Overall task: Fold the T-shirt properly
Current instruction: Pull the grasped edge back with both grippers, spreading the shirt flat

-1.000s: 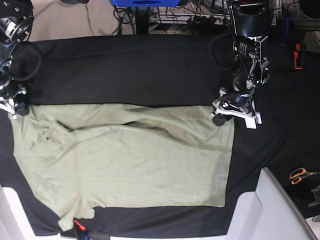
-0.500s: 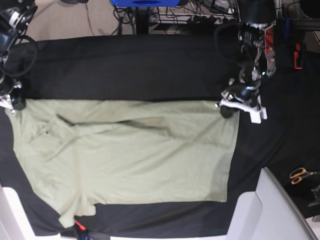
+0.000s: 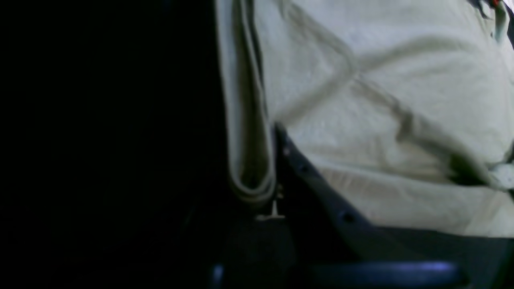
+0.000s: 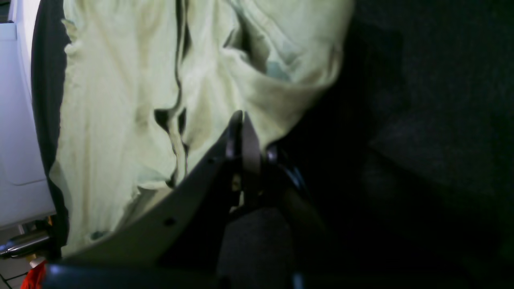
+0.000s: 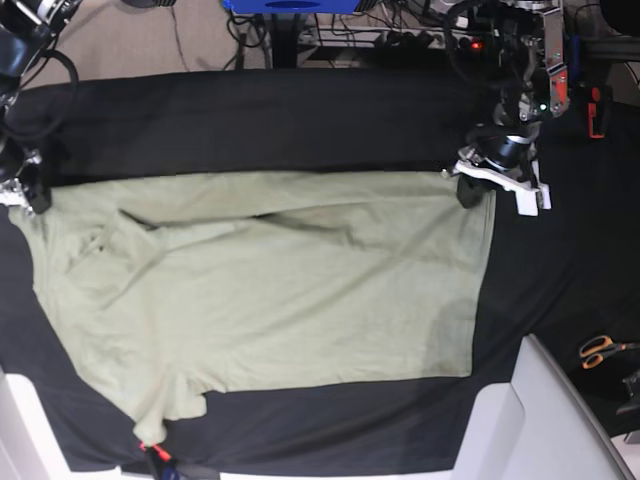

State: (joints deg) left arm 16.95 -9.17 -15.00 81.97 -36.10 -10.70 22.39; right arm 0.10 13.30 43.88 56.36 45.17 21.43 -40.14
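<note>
On the black cloth (image 5: 270, 120) over my worktop the T-shirt (image 5: 270, 290) lies flat, left claw (image 5: 478, 180) at two o'clock and right claw (image 5: 22, 195) at nine both seemingly clamped on its far edge, so next I draw that edge further toward twelve.

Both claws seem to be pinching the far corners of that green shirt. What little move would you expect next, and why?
Probably both arms lift the far edge slightly and keep drawing it away from the near edge. The left gripper is shut on the T-shirt at its hem corner, the right gripper on the shoulder corner, and the T-shirt lies with its far side folded over on the black cloth.
</note>
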